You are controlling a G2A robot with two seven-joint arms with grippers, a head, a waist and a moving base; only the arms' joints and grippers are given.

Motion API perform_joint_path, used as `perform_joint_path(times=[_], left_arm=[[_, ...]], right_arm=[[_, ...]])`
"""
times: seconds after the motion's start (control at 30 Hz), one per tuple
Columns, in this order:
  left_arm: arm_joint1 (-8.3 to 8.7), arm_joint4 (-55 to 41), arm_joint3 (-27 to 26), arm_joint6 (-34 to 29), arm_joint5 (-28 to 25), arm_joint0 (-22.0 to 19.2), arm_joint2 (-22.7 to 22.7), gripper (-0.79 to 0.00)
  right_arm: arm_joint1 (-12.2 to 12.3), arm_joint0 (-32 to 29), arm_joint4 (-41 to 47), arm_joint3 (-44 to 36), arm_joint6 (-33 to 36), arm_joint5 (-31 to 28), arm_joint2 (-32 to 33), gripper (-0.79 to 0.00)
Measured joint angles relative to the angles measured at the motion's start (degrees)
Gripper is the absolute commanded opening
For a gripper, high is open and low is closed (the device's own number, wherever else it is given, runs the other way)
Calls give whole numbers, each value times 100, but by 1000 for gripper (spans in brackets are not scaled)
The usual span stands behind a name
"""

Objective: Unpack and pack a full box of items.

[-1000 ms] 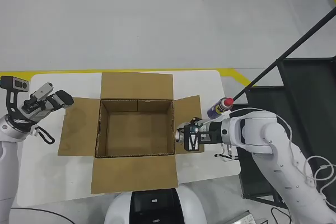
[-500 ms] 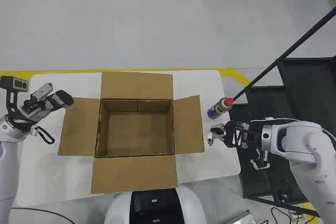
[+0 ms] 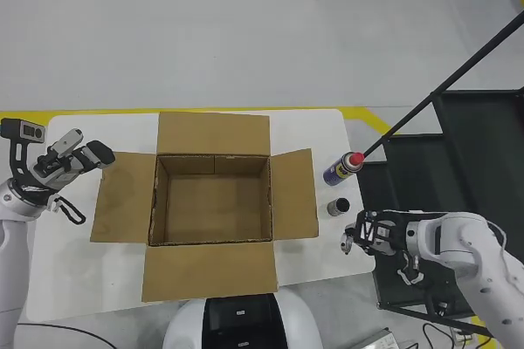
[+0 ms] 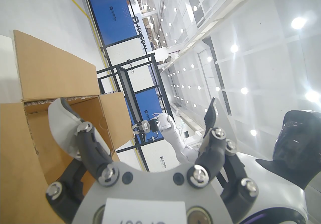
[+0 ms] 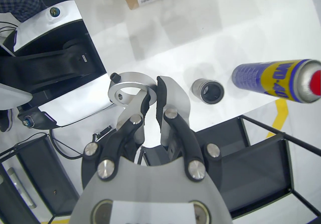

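Cardboard box (image 3: 212, 205) sits in the middle of the white table (image 3: 87, 288), all four flaps folded outward and its brown floor in plain sight from my top camera. My right gripper (image 5: 152, 95) is clenched on the rim of a silver metal ring (image 5: 130, 79), which it holds over the table's right edge, on the robot's side of the other items. Just beyond the ring, a short metal sleeve (image 5: 207, 91) with a dark bore stands upright on the table. Past that a blue-and-yellow spray can (image 5: 274, 80) with a red cap stands upright too. Sleeve and can are near each other but apart, both to the right of the box's right flap. My left gripper (image 4: 138, 119) hangs off the box's left side, above the table beyond the left flap, released, its fingers (image 4: 62, 116) spread wide. Whether the ring touches the tabletop I cannot tell from either camera.
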Motion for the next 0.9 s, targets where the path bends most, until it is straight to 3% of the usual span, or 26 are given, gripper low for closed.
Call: perform_joint_path(times=[0.4,0.8,0.83,0.87,0.9], left_arm=[[0,0,0,0,0,0,0,0],[0,0,0,0,0,0,0,0],[0,0,0,0,0,0,0,0],[0,0,0,0,0,0,0,0],[0,0,0,0,0,0,0,0]], right_arm=[[-233,1012,-1054,864,975,1857,-1806,-785],[-512,1694,-1423,1560,1482,3269,-2807,-785],[-534,1738,-1437,1582,1505,3350,-2867,-742],[-554,1783,-1445,1603,1536,3403,-2928,-631],[-579,1846,-1480,1624,1605,3467,-3002,-274]])
